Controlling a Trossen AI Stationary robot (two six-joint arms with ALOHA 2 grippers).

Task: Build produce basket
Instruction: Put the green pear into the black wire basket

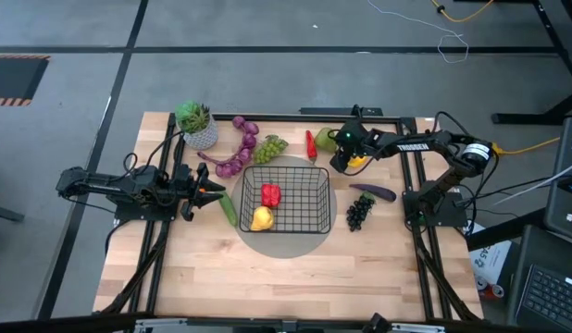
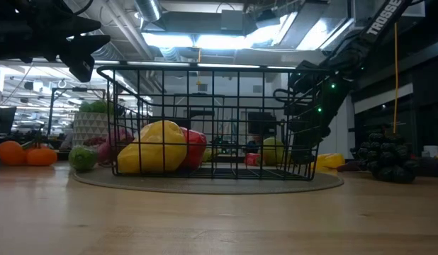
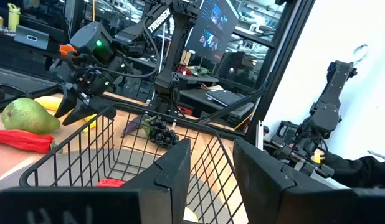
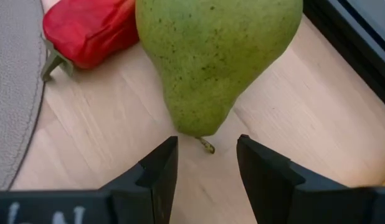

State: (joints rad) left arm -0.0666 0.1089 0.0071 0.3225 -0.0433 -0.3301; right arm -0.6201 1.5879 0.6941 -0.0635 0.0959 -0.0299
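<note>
Right arm's jaws part-open, empty, at the stem end of the speckled green pear (image 4: pixel 214 59) at 1 o'clock of the black wire-mesh basket (image 1: pixel 316 190); smooth taper could squirt out, nudging the red pepper (image 4: pixel 86 31). Left jaws apart, empty, at 9 o'clock.

1. The black wire basket (image 2: pixel 212 120) is seen sitting on a round grey mat (image 2: pixel 205 183).
2. A yellow fruit (image 2: pixel 155 147) and a red pepper (image 2: pixel 194 147) are held inside it.
3. Dark grapes (image 2: pixel 386 156) are parked off to the right, orange fruits (image 2: pixel 24 153) far left.
</note>
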